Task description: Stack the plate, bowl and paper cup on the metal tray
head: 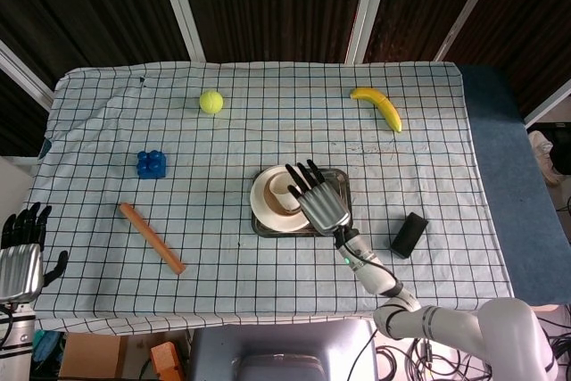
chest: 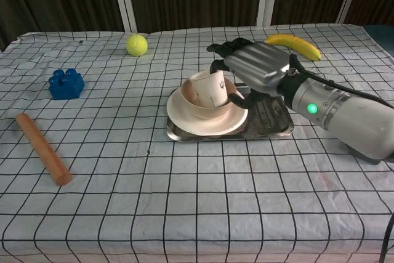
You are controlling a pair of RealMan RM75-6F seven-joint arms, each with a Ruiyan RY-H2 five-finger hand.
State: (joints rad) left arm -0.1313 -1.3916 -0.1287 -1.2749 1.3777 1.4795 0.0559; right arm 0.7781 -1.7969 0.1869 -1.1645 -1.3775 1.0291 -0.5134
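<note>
The metal tray [chest: 274, 124] lies at the table's middle with the white plate [chest: 184, 118] on its left part. The tan bowl [chest: 196, 108] sits on the plate. The paper cup [chest: 207, 90] leans tilted inside the bowl, its mouth toward the left. My right hand [chest: 255, 69] hovers just right of the cup, fingers spread, thumb low by the bowl's rim; it does not grip the cup. From above, the right hand [head: 319, 201] covers the tray's right half. My left hand [head: 20, 252] hangs off the table's near left corner, fingers apart, holding nothing.
A banana [head: 378, 106] lies at the back right, a tennis ball [head: 211, 101] at the back left. A blue block [head: 152, 163] and a wooden stick [head: 152, 237] are on the left. A black box [head: 409, 234] sits right of the tray.
</note>
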